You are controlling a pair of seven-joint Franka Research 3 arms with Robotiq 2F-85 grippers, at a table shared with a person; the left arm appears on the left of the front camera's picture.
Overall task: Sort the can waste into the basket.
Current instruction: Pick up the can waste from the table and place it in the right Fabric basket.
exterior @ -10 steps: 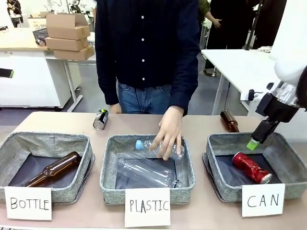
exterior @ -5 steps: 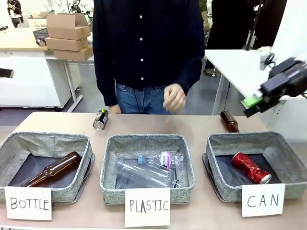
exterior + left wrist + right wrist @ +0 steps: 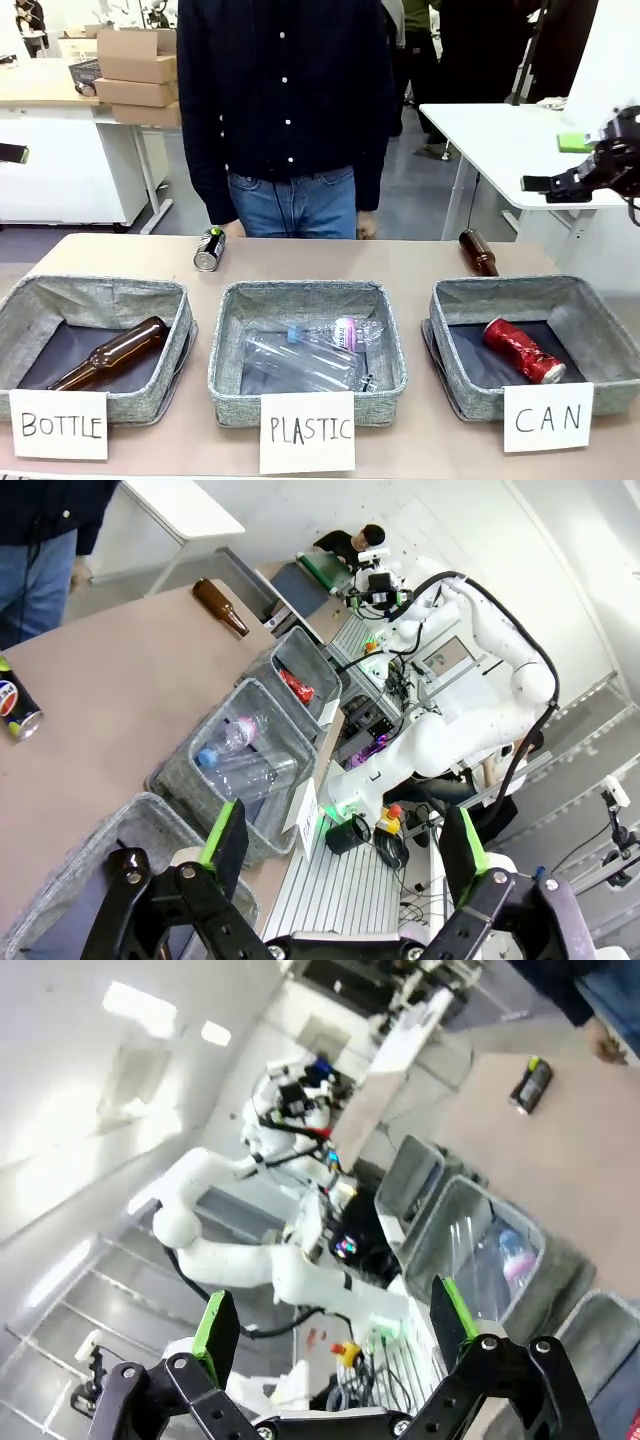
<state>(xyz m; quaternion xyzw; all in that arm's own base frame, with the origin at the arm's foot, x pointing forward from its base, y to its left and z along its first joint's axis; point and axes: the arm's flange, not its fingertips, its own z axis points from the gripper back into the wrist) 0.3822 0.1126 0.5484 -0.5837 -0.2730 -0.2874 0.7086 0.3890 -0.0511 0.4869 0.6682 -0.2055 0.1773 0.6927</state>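
The dented red metal can (image 3: 524, 351) lies on the dark floor of the grey fabric basket (image 3: 505, 288) signed "CAN". The black metal can (image 3: 208, 249) lies on the tan bench (image 3: 330, 262) near its far edge, beside the person (image 3: 290, 100). The right tool (image 3: 556, 163) hangs high above the bench, spread wide and empty. The left tool (image 3: 345, 835) gapes wide too, holding nothing.

Bright, even indoor light.
We note glaring ceiling lights (image 3: 140, 1010) and soft blur in the right wrist view.
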